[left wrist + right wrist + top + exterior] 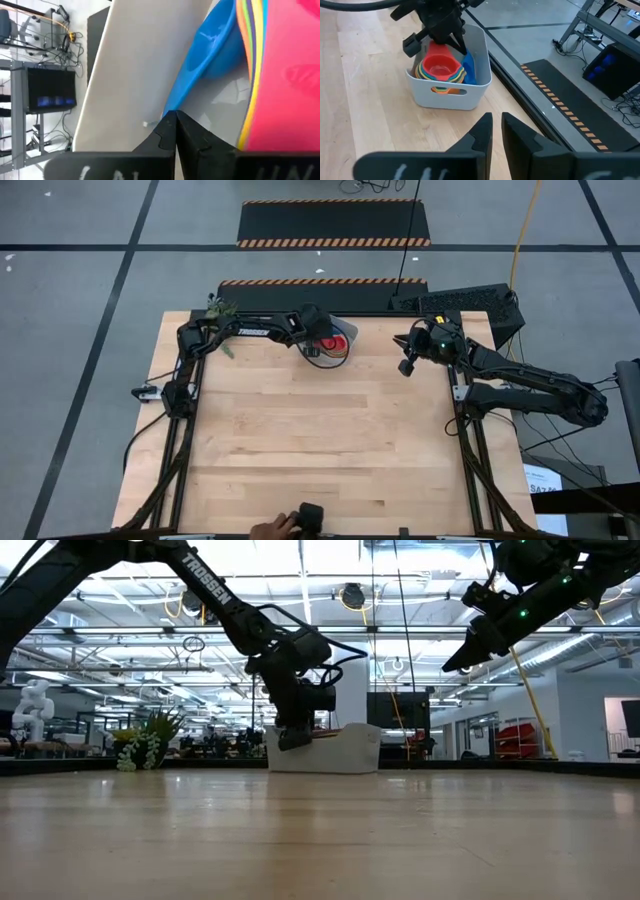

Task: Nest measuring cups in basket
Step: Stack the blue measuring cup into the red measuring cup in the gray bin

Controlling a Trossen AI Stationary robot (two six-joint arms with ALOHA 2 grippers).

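Note:
The pale basket stands near the table's far edge. Inside it sit nested measuring cups, the red one on top and yellow, green and orange rims below it. A blue cup stands tilted between this stack and the basket's wall. My left gripper reaches down into the basket, shut on the blue cup. My right gripper hangs shut and holding nothing in the air to the basket's right. My left gripper pinches the blue cup by its narrow end, between the two fingertips. The fingers come from above, pointing down into the basket. The cup stands tilted against the nested stack, beside the basket's inner wall.
A small green plant stands at the table's far left corner. A person's hand with a dark object shows at the near edge. Bare wood fills the middle of the table.

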